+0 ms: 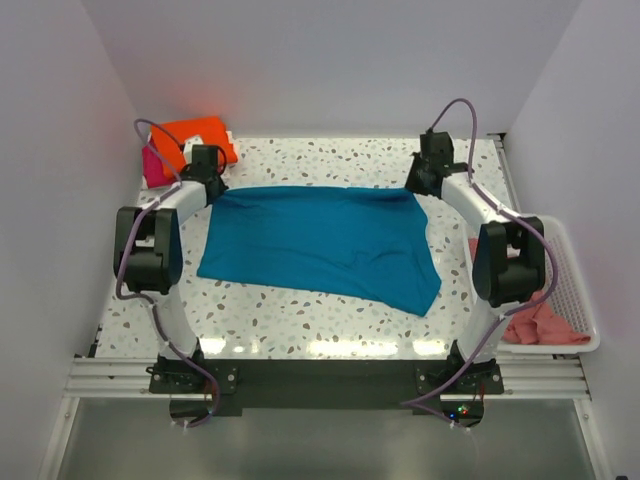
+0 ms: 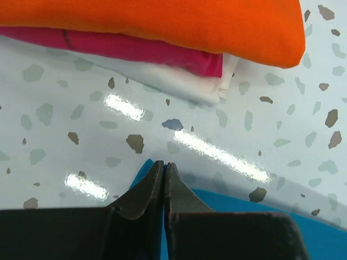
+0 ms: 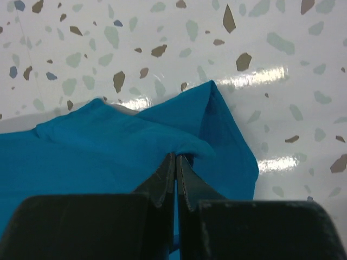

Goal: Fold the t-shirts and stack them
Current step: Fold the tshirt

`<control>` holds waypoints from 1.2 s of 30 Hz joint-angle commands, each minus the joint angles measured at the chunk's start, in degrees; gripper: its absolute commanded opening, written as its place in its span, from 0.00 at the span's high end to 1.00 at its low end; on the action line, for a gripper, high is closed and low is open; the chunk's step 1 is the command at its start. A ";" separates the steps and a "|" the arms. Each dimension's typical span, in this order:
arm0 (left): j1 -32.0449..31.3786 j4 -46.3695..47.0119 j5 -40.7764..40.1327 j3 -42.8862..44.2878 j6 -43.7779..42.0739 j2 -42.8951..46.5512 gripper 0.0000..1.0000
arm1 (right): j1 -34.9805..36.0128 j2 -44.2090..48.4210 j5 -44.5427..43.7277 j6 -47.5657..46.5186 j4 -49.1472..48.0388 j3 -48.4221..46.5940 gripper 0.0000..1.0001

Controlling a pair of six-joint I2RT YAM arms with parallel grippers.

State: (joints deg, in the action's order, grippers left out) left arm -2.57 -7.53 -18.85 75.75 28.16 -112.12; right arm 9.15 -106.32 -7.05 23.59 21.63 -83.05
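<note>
Black fingers of the right claw (image 3: 175, 157) fill the bottom of the right wrist view, clenched tight on a raised fold of the teal blue cloth t-shirt (image 3: 108, 146), and the fabric bulges up over the tips. Beyond that pinch the shirt's corner comes to a point on the glossy speckled terrazzo table (image 3: 162, 32).

Over to the left wrist view: the left claw (image 2: 164, 163) is clenched too. A teal corner peeks out beside its tips and more teal runs underneath, so it looks pinched on the shirt's edge. Only this camera shows the stack up close, well ahead of the fingers. It has a bright orange folded t-shirt (image 2: 162, 21) on top, a magenta pink t-shirt (image 2: 135, 49) under it, and a white cloth piece (image 2: 184, 84) at the bottom.

From above, the whole layout appears, which neither wrist gives. The teal shirt lies spread across the middle of the table, its far edge drawn between the two claws at the far corners. The stack sits in the far left corner. At the right edge, a salmon pink t-shirt (image 1: 540, 325) lies crumpled in a white plastic mesh basket (image 1: 572, 285).
</note>
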 commanded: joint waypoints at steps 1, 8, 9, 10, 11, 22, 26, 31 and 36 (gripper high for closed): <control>0.72 0.68 -0.66 -3.40 2.68 6.37 1.00 | 1.22 6.65 -2.87 1.54 -2.82 4.01 1.00; 0.72 -0.73 -0.92 -10.61 5.41 12.27 1.00 | 4.12 15.08 -5.95 3.38 -1.59 11.75 1.00; 0.72 -0.99 -0.92 -11.14 5.50 13.23 1.00 | 4.47 15.96 -5.96 3.65 -1.33 12.55 1.00; 0.72 -1.17 -1.01 -12.10 5.76 13.76 1.00 | 4.74 17.71 -6.39 3.83 -1.24 14.21 1.00; 0.72 -1.43 -1.10 -12.72 5.85 14.37 1.00 | 4.91 18.51 -7.01 4.18 -0.80 14.92 1.00; 0.72 -2.31 -1.01 -19.58 7.52 20.35 1.00 | 5.27 29.68 -6.49 6.99 0.96 25.55 1.00; 0.72 -2.66 -1.01 -21.60 8.14 21.85 1.00 | 5.27 32.58 -5.52 7.87 1.75 28.99 1.00; 0.72 -2.75 -0.66 -25.28 10.07 23.52 1.00 | 5.27 36.18 -2.71 9.54 1.32 35.12 1.00; 0.81 -1.96 0.04 -29.15 11.91 26.24 0.90 | 5.35 38.56 0.10 11.47 -0.44 41.55 1.00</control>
State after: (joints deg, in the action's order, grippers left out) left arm -2.28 -10.61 -18.68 48.34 37.85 -89.27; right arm 14.26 -70.06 -8.51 32.80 22.96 -44.16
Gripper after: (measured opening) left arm 0.067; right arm 0.011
